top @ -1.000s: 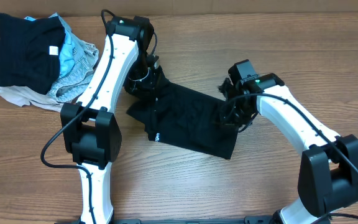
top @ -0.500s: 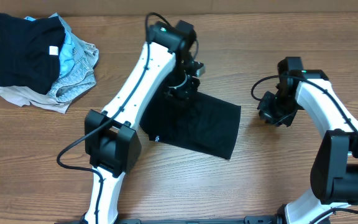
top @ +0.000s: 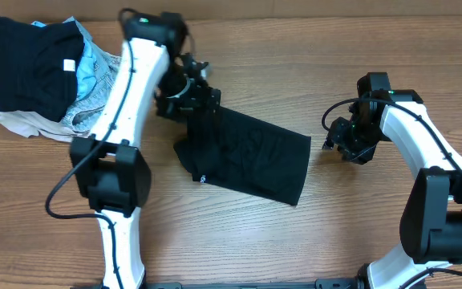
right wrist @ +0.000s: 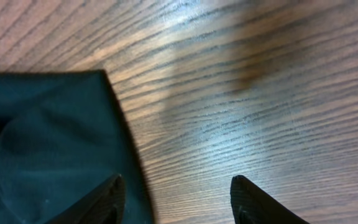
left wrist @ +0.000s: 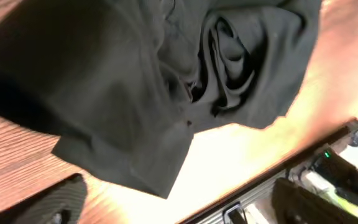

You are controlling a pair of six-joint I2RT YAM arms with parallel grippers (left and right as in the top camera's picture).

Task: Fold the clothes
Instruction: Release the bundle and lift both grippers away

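Observation:
The black T-shirt (top: 251, 156) lies folded at the table's middle, its small white logo (top: 201, 177) near the front left corner. My left gripper (top: 192, 95) hovers over the shirt's bunched back left corner. In the left wrist view its jaws (left wrist: 179, 208) stand wide open and empty, with creased black fabric (left wrist: 166, 74) beyond them. My right gripper (top: 339, 143) is just right of the shirt, apart from it. It is open (right wrist: 179, 205), with one fingertip (right wrist: 101, 202) over the shirt's edge (right wrist: 42, 143) and the other over bare wood.
A pile of other clothes sits at the back left: a black piece (top: 30, 68), a light-blue piece (top: 96, 68) and a beige piece (top: 30, 124). Wood table (top: 295, 241) stretches in front of the shirt. The table's metal front rail (left wrist: 272, 186) shows in the left wrist view.
Both grippers let go of the shirt and opened. The left arm carried fabric rightward, then swung back to the shirt's back left corner. The right arm withdrew to the right.

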